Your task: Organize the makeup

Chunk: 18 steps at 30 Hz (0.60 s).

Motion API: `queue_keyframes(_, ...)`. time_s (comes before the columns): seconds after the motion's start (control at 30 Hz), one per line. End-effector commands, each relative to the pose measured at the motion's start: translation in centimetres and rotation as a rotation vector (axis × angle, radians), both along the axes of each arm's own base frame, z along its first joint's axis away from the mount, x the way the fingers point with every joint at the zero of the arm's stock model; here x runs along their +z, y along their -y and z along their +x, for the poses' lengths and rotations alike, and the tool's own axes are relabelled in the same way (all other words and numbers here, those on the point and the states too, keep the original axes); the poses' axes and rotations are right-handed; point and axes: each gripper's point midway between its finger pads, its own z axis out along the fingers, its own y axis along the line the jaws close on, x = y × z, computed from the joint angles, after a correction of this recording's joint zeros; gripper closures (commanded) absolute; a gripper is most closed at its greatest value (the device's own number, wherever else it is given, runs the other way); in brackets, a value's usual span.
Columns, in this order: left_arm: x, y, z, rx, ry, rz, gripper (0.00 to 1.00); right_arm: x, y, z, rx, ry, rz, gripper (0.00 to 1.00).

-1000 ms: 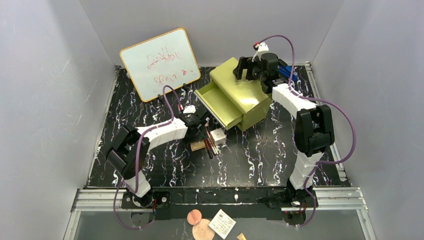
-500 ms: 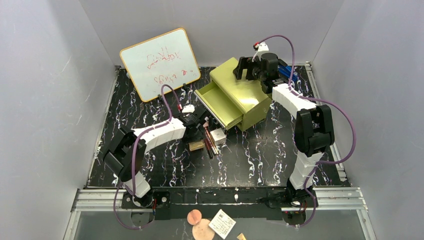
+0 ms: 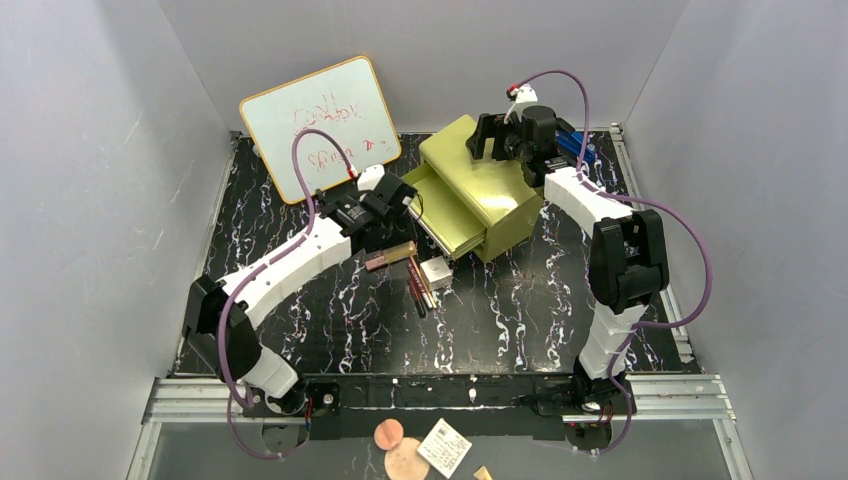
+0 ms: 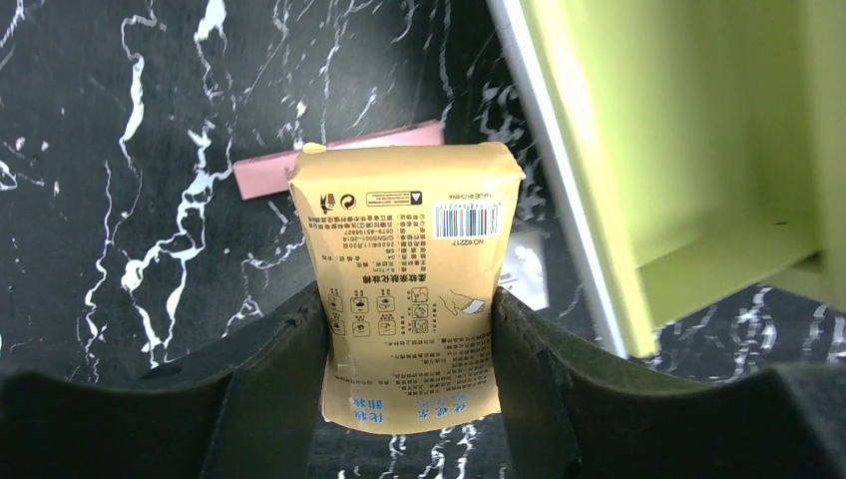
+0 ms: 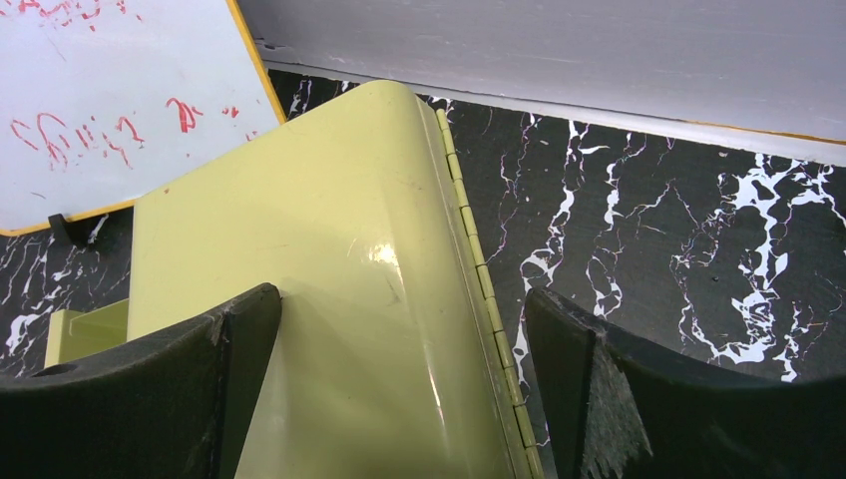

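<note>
Can make out the tan-orange packet (image 4: 404,230) from overhead; seen whole at the wrist, clamped between left gripper (image 4: 409,292) fingers above pink case (image 4: 344,165) and half-hidden white box (image 4: 527,274). Found right gripper (image 5: 399,299) spread wide astride the olive-yellow chest (image 5: 319,200), contact unclear. Versus a second ago, noted packet raised from black marbled table (image 3: 520,300) toward open drawer (image 3: 450,215). Recorded grey walls (image 3: 100,150), whiteboard (image 3: 320,125) at rear

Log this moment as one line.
left gripper: shut on tan packet | right gripper: open over chest | drawer: open | pink case, pencils: on table
</note>
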Motion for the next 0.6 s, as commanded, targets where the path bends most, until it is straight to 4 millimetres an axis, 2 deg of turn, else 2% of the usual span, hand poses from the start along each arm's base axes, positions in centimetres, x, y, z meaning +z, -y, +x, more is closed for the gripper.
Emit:
queue_keyframes(0.0,4.4,-0.5,0.7,0.017,0.076,-0.011,0.46,-16.3,3.4,-8.3,-0.002,-0.528,-0.232,0.01)
queue_keyframes(0.4,8.1,5.5,5.1,0.016,0.161,-0.22,0.46,-16.1,3.4,-8.6,0.0,-0.53,-0.227,0.01)
queue_keyframes(0.57,8.5,8.1,6.4,0.034,0.161,-0.323,0.44,-16.1,3.6,-8.5,-0.003,-0.526,-0.238,0.01)
